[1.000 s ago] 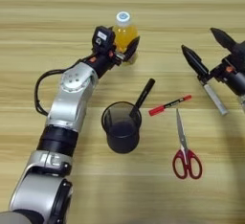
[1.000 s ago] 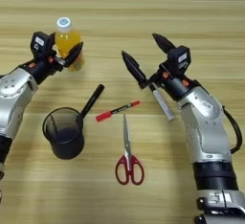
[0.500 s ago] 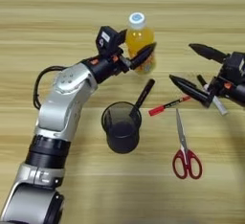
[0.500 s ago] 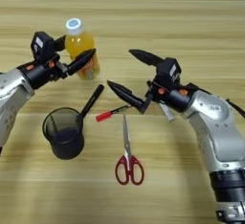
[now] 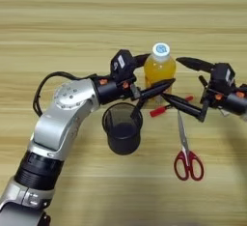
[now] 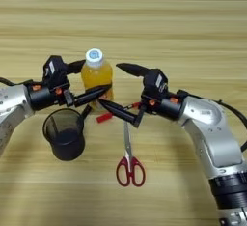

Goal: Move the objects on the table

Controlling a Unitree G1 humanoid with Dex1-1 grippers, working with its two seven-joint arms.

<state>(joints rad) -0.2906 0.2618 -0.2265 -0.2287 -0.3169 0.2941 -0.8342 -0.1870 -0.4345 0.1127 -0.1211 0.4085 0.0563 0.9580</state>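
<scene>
- Broad light wooden table [image 5: 72, 22] with horizontal plank grain fills the frame.
- Left arm, silver and black, enters from lower left and reaches to centre. Left gripper [image 5: 153, 71] has its two black fingers closed around the small orange-drink bottle with white cap [image 5: 159, 68]: one finger behind the bottle near the neck, the other across its lower front. Bottle upright, just above frame centre; can't tell if its base touches the table.
- Right arm comes in from the right side. Right gripper [image 6: 117, 89] is spread wide, fingers pointing toward picture left: upper finger just right of the bottle's shoulder, lower finger reaching in front of the bottle's lower part, its tip close to the left gripper's lower finger. Contact with the bottle: can't tell.
- Black mesh pen cup [image 5: 122, 128] stands upright below-left of the bottle, centre of frame.
- Red-handled scissors [image 5: 185, 148] lie right of the cup, blades pointing up toward the right gripper, handles toward the bottom edge.
- Red pen [image 5: 161, 109] lies slanted between cup and scissors, partly under the right gripper's lower finger.
- Black marker [image 6: 87, 112] mostly hidden, showing just above the cup rim.
</scene>
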